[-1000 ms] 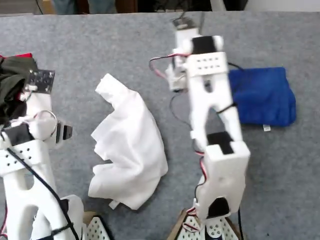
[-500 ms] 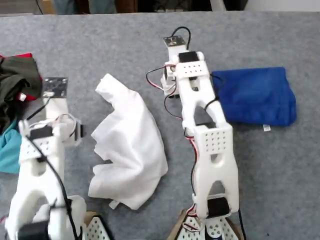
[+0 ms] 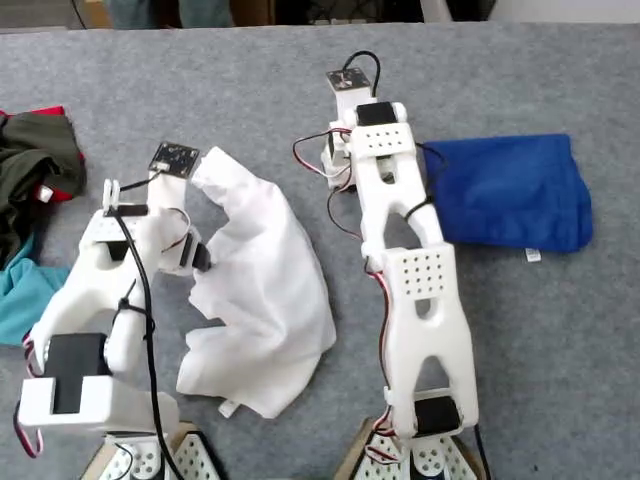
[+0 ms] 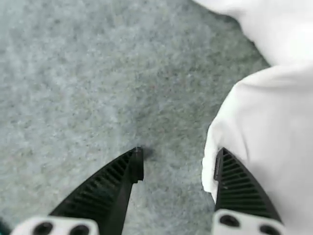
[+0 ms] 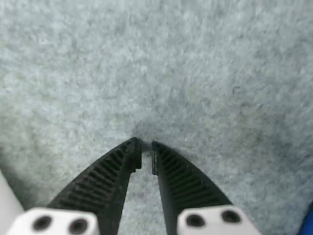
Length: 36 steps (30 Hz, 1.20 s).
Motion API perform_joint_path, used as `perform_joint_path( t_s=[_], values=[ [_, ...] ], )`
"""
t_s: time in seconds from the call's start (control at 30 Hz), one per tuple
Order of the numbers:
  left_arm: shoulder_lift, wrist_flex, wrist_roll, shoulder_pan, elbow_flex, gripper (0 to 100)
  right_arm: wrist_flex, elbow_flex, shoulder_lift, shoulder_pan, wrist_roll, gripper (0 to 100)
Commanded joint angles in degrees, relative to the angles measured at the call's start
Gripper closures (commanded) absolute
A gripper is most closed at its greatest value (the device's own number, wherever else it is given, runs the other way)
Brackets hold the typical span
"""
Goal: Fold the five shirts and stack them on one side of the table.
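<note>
The left gripper (image 4: 178, 157) is resting part open on the table at the edge of the white shirt (image 4: 274, 112), which is lying crumpled in the middle of the table (image 3: 200, 80). I judge that the folding of this shirt is only beginning; next the fingers need to pinch that edge. The right gripper (image 5: 145, 148), clenched on nothing, is resting on the table between the white and blue shirts. The folded blue shirt (image 3: 515, 190) is resting toward the right edge, and the unfolded dark shirts (image 3: 35, 170) are crowding the left edge.
</note>
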<state>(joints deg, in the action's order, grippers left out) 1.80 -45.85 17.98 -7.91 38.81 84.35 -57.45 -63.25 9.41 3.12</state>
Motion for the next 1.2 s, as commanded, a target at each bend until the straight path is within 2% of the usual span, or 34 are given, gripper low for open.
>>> perform_joint_path(
  t_s=[0.0,0.13,0.27,0.4,0.57,0.67,0.8,0.93,1.03,1.17],
  values=[
    [-0.18,-3.43,0.62,0.84,-3.91,75,0.26,-3.65,-0.75,-0.44,-0.09,93.2],
    [-0.18,-8.26,0.62,1.01,-6.81,75,0.35,-4.53,-1.63,-0.44,-0.09,93.2],
    [-0.26,-9.41,0.62,1.63,-6.99,75,0.35,-4.53,-1.63,-0.44,-0.26,93.2],
    [-0.97,-9.76,7.56,5.23,-3.38,75,0.35,-4.53,-1.63,-0.44,-0.35,93.2],
    [-6.95,-15.38,7.74,6.99,-8.92,76,0.35,-4.53,-1.63,-0.44,-0.35,93.2],
    [-13.19,-19.96,7.74,6.81,-15.78,83,0.35,-4.53,-1.63,-0.44,-0.44,93.3],
    [-21.8,-26.46,7.47,6.99,-24.75,98,0.35,-4.53,-1.63,-0.44,-0.44,93.3],
    [-25.85,-29.27,7.3,6.73,-29.23,97,0.35,-4.53,-1.63,-0.44,-0.44,93.3],
    [-25.23,-27.87,4.92,6.2,-28.79,97,0.35,-4.53,-1.71,-0.44,-0.44,93.4],
    [-20.66,-28.13,4.22,0.92,-30.81,97,0.35,-4.53,-1.71,-0.44,-0.44,93.4]
  ],
)
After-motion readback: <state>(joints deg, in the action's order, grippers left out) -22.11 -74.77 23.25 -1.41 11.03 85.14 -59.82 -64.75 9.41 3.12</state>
